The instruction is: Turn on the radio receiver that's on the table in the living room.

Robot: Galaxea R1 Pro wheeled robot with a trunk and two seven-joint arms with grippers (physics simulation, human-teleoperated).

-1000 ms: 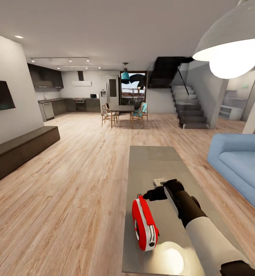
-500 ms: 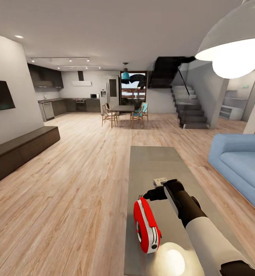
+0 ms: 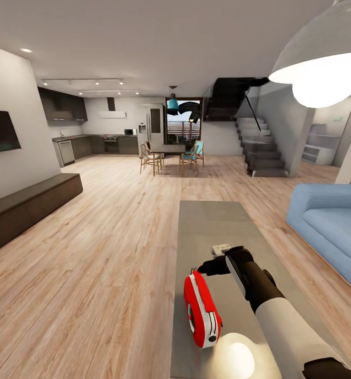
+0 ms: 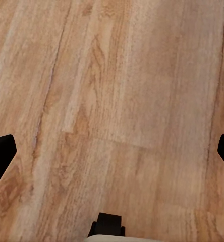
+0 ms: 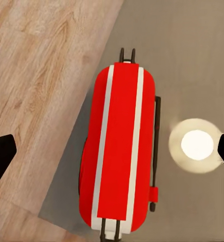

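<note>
Head view: right end effector [image 3: 203,271] just above radio receiver [image 3: 201,310].

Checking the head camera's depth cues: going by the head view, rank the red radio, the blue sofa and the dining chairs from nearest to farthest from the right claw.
1. The radio receiver: on the table, just below the right claw, on its left.
2. The blue sofa: off to the right, across the floor.
3. The dining chairs: far back, by the kitchen.

No readable text, label or number anywhere.
</note>
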